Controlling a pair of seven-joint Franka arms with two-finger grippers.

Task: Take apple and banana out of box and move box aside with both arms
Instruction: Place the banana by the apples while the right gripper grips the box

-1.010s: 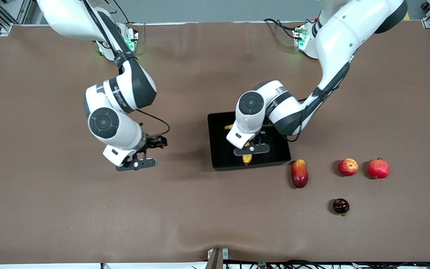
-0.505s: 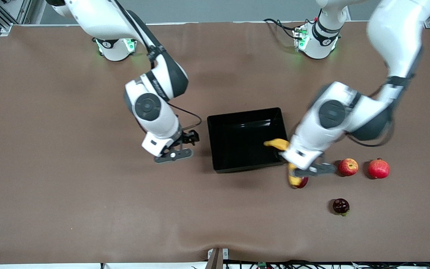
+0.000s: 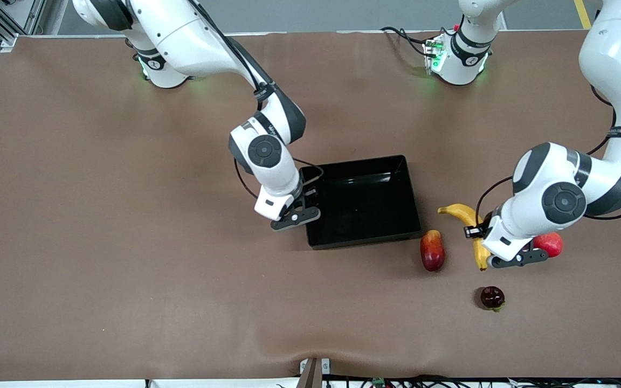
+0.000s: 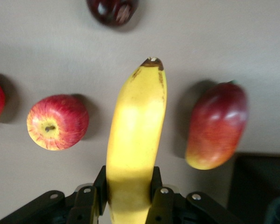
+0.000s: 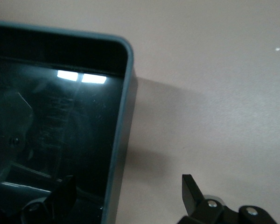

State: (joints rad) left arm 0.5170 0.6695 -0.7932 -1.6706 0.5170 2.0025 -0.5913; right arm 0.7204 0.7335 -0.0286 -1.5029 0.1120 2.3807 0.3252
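Brown table (image 3: pixel 100 226): box (image 3: pixel 361 237) emptied, apple (image 4: pixel 57 122) already out; left gripper (image 4: pixel 130 200) clamps banana (image 3: pixel 472 226) over table, unplaced. Right gripper (image 5: pixel 126 196) spread wide, straddling box wall; move-aside pending.

Fruit (image 3: pixel 432 250) crowding box (image 3: pixel 363 242) corner

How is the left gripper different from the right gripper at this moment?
The left gripper is shut on the banana, held up over the table between the apple and the mango; the right gripper is open and holds nothing. It straddles a wall of the box. Both are black and two-fingered.
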